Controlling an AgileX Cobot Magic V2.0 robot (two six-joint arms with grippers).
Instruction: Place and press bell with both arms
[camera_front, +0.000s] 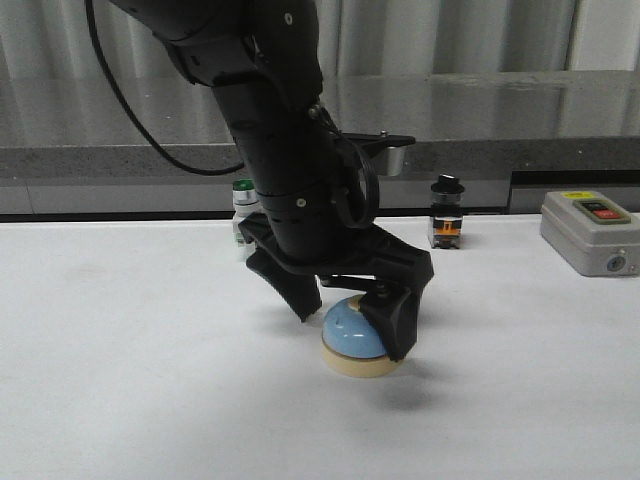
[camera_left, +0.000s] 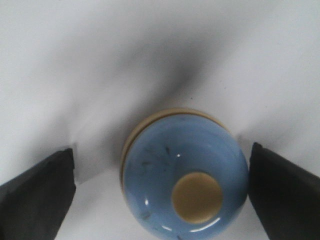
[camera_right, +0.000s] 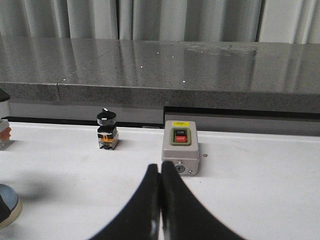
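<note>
Left fingers spread wide, astride the bell on the desk, gripping nothing; lifting crooked could tip it.

grey switch box, black-knobbed selector switch, green-capped push-button

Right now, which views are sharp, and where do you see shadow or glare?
Front view: fairly sharp; a soft shadow lies on the table right of the bell. Left wrist view: the bell is slightly blurred, small highlights on its dome, a broad dark shadow behind it, fingers soft-edged. Right wrist view: the grey box is clear; the counter shows pale reflections.
</note>
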